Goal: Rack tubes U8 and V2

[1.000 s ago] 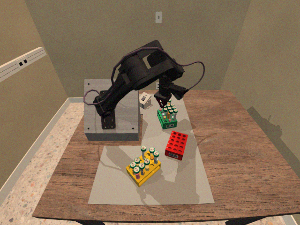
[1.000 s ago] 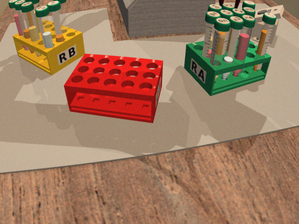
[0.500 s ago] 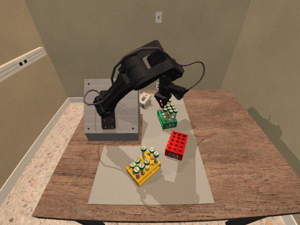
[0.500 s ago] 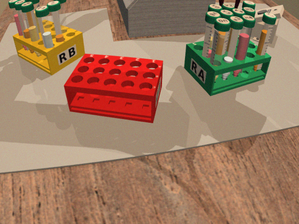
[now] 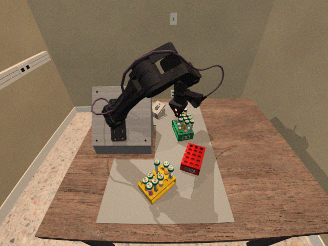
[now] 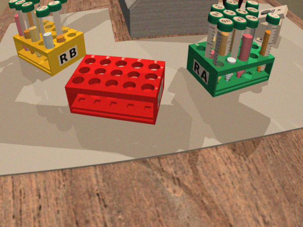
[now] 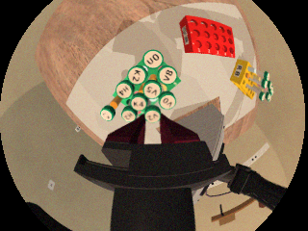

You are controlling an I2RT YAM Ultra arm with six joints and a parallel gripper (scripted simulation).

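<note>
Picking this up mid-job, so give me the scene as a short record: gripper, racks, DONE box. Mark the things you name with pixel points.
Gripper (image 5: 177,115) (image 6: 232,4) (image 7: 152,116): at RA, fingertips either side of a cap seemingly marked V2 (image 7: 152,115); firm grip cannot be told
RA (image 5: 185,137) (image 6: 200,70) (image 7: 178,82): green, crowded with green-capped tubes
RB (image 5: 164,189) (image 6: 67,56) (image 7: 243,86): yellow, several tubes
QR (image 5: 196,171) (image 6: 107,78) (image 7: 185,38): red, no tubes
DONE box (image 5: 159,113) (image 6: 281,19): beyond RA from QR; lamp state unclear

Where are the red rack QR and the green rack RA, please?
red rack QR (image 5: 192,156) (image 6: 111,91) (image 7: 214,39): top, exterior and wrist views; on its upper deck, between wells.
green rack RA (image 5: 181,138) (image 6: 191,59): top and exterior views; on its end wall.
</note>
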